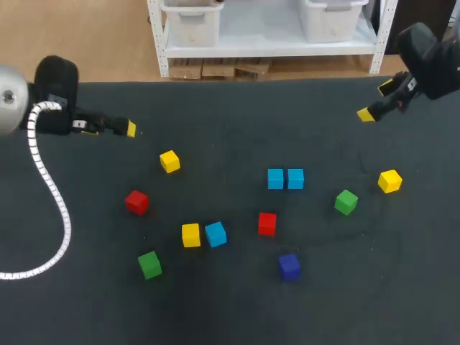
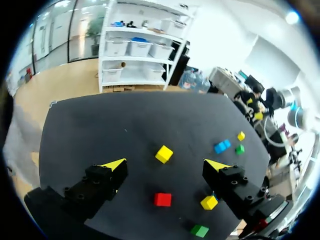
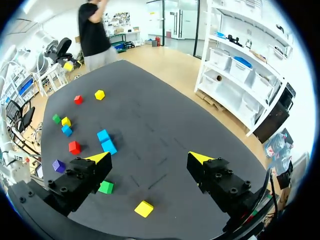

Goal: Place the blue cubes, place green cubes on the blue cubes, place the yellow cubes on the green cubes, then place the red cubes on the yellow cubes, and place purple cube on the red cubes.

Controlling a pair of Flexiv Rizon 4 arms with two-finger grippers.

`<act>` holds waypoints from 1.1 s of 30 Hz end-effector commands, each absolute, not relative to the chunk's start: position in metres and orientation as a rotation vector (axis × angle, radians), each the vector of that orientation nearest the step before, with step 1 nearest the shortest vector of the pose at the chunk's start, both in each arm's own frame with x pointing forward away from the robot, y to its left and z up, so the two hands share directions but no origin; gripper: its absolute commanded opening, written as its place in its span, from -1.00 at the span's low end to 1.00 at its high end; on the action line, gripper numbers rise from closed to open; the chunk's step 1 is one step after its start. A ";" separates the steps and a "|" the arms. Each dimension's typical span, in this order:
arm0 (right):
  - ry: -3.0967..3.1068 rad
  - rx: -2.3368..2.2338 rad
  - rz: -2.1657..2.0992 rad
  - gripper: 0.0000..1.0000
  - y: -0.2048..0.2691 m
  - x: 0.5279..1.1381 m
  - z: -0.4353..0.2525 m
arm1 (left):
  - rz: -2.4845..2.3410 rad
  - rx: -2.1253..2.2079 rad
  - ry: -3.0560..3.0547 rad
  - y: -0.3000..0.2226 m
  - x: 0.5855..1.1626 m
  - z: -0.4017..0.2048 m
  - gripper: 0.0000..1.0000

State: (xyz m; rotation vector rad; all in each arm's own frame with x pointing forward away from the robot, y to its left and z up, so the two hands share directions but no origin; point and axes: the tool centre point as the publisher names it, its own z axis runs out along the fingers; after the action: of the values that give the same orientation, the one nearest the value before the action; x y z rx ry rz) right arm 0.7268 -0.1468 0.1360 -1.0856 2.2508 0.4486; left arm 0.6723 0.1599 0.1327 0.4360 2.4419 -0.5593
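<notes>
- The left gripper [image 2: 166,165] hangs over the dark table [image 2: 100,130], its jaws spread wide and empty.
- A yellow cube [image 2: 164,154] lies on the table just ahead of the gap between its fingers, and a red cube [image 2: 162,199] sits under that gap.
- A second yellow cube [image 2: 209,202] rests just beside one finger, with a green cube [image 2: 200,230] under the gripper on the same side.
- The right gripper [image 3: 149,158] is poised above the table's opposite end, jaws likewise parted and gripping nothing.
- A third yellow cube [image 3: 144,208] lies under the gap between its fingers, and a second green cube [image 3: 105,187] sits beside one finger.
- Ahead of that same finger, a pair of blue cubes [image 3: 103,135] lies side by side, a small gap between them.
- A second red cube [image 3: 74,147] and the purple cube [image 3: 58,165] lie out to that finger's far side, with a lone blue cube [image 3: 66,130] further ahead.
- Every cube in view sits singly on the table.
</notes>
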 end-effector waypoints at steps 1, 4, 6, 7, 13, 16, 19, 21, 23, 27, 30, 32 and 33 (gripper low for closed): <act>2.249 -1.088 0.454 1.00 -0.147 0.728 0.135 | -0.446 0.486 2.551 0.143 0.672 0.126 1.00; 2.249 -1.088 0.454 1.00 -0.147 0.728 0.135 | -0.413 0.550 2.604 0.132 0.664 0.115 1.00; 2.249 -1.088 0.454 1.00 -0.147 0.728 0.135 | -0.367 0.626 2.634 0.120 0.658 0.114 1.00; 2.249 -1.088 0.454 1.00 -0.147 0.728 0.135 | -0.356 0.653 2.635 0.115 0.654 0.114 1.00; 2.249 -1.088 0.454 1.00 -0.147 0.728 0.135 | -0.322 0.857 2.648 0.081 0.640 0.102 1.00; 2.249 -1.088 0.454 1.00 -0.147 0.728 0.135 | -0.265 0.964 2.666 0.072 0.636 0.092 1.00; 2.249 -1.088 0.454 1.00 -0.147 0.728 0.135 | -0.246 1.039 2.679 0.068 0.630 0.084 1.00; 2.249 -1.088 0.454 1.00 -0.147 0.728 0.135 | -0.226 1.108 2.678 0.063 0.626 0.075 1.00; 2.249 -1.088 0.454 1.00 -0.147 0.728 0.135 | -0.206 1.187 2.672 0.055 0.622 0.067 1.00; 2.249 -1.088 0.454 1.00 -0.147 0.728 0.135 | -0.112 1.297 2.696 0.038 0.618 0.050 1.00; 2.249 -1.088 0.454 1.00 -0.147 0.728 0.135 | -0.082 1.277 2.742 0.027 0.617 0.042 1.00; 2.249 -1.088 0.454 1.00 -0.147 0.728 0.135 | -0.083 1.263 2.766 0.019 0.614 0.037 1.00; 2.249 -1.088 0.454 1.00 -0.147 0.728 0.135 | -0.084 1.267 2.771 0.015 0.611 0.035 1.00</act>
State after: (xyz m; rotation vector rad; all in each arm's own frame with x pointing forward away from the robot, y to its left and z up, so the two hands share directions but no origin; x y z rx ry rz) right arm 0.7270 -0.1468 0.1359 -1.0856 2.2509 0.4489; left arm 0.6084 0.0311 0.0432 1.2146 2.6563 -0.1852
